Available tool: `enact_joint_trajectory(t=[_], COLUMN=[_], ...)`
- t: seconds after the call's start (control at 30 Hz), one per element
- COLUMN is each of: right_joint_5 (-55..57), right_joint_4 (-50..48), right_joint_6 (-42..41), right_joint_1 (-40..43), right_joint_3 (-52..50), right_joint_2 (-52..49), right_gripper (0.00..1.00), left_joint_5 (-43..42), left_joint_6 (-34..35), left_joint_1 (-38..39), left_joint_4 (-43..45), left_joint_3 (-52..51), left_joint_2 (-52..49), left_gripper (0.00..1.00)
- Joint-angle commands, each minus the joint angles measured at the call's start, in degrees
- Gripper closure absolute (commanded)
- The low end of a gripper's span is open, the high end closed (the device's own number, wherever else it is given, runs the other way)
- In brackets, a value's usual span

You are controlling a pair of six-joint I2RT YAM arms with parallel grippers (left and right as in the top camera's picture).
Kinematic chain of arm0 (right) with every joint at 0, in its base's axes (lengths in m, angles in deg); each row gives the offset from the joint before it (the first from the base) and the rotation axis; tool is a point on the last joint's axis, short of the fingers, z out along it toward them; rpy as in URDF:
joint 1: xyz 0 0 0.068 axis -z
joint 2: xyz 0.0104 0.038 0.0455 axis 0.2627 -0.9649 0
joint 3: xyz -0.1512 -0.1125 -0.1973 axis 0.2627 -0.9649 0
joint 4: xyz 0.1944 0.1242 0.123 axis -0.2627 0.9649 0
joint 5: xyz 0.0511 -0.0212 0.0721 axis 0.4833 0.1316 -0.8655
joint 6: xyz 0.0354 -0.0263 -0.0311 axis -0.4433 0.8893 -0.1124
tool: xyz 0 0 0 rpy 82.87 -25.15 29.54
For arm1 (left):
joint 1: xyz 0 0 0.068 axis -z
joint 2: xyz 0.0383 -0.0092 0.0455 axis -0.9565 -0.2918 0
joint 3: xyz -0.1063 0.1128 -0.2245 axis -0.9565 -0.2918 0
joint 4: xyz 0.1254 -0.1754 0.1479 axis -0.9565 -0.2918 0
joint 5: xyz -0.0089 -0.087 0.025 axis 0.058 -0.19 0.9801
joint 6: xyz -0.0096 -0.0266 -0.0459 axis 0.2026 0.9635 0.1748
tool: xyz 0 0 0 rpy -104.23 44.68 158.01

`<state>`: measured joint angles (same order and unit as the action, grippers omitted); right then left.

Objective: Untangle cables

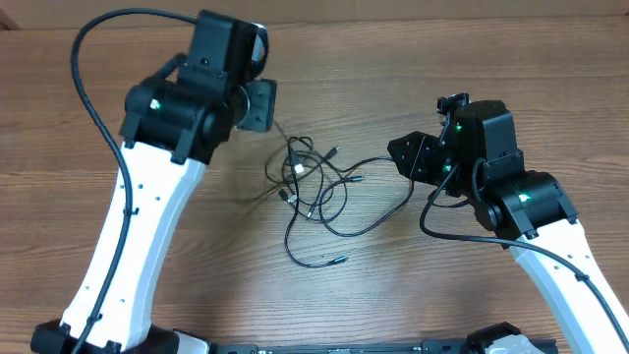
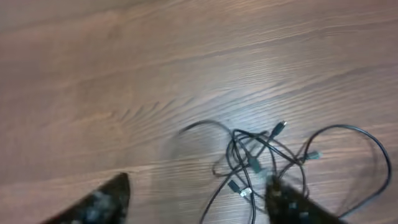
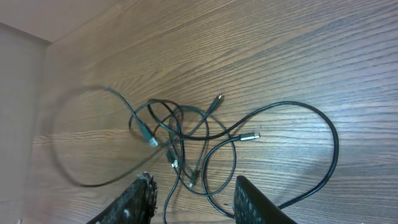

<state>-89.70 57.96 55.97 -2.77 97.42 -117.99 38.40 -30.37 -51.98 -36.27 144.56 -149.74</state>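
The cables point(image 1: 298, 169) lie bunched in a small knot of thin black loops at the table's middle, with looser strands running right and toward the front. My left gripper point(image 1: 258, 104) hovers just left of the knot and behind it. In the left wrist view the left gripper point(image 2: 196, 200) is open, its fingers point(image 2: 99, 202) wide apart, and the cables point(image 2: 249, 163) lie ahead by the right finger. My right gripper point(image 1: 408, 157) sits right of the tangle. In the right wrist view the right gripper point(image 3: 194, 200) is open above loops of the cables point(image 3: 169, 144), gripping nothing. A silvery-tipped plug point(image 3: 250, 135) lies on a long loop.
The wooden table point(image 1: 491, 59) carries only the cables. A thicker black wire point(image 1: 84, 69) arcs from the left arm at the back left, and another thick wire point(image 1: 462, 234) hangs by the right arm. A pale wall point(image 3: 18, 93) borders the table in the right wrist view.
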Motion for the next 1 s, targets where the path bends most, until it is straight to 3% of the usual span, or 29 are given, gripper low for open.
enact_joint_trajectory(t=[0.0, 0.6, 0.7, 0.97], right_joint_5=[-0.28, -0.26, -0.26, -0.28], right_joint_4=[0.04, 0.04, 0.04, 0.09], right_joint_6=[0.46, 0.46, 0.46, 0.46], right_joint_1=[0.31, 0.31, 0.31, 0.31], right_joint_3=[1.09, 1.09, 1.09, 1.09], right_joint_2=[0.02, 0.02, 0.02, 0.02], right_gripper=[0.61, 0.61, 0.61, 0.61], left_joint_5=[-2.93, -7.98, -13.31, -29.44], left_joint_6=[3.87, 3.72, 3.52, 6.95], left_joint_1=[-0.81, -0.74, -0.74, -0.74], left_joint_4=[-0.2, -2.6, -1.84, -2.91], left_joint_3=[0.31, 0.31, 0.31, 0.31], left_joint_2=[-2.73, -20.17, -22.99, -29.33], left_gripper=[0.21, 0.21, 0.17, 0.21])
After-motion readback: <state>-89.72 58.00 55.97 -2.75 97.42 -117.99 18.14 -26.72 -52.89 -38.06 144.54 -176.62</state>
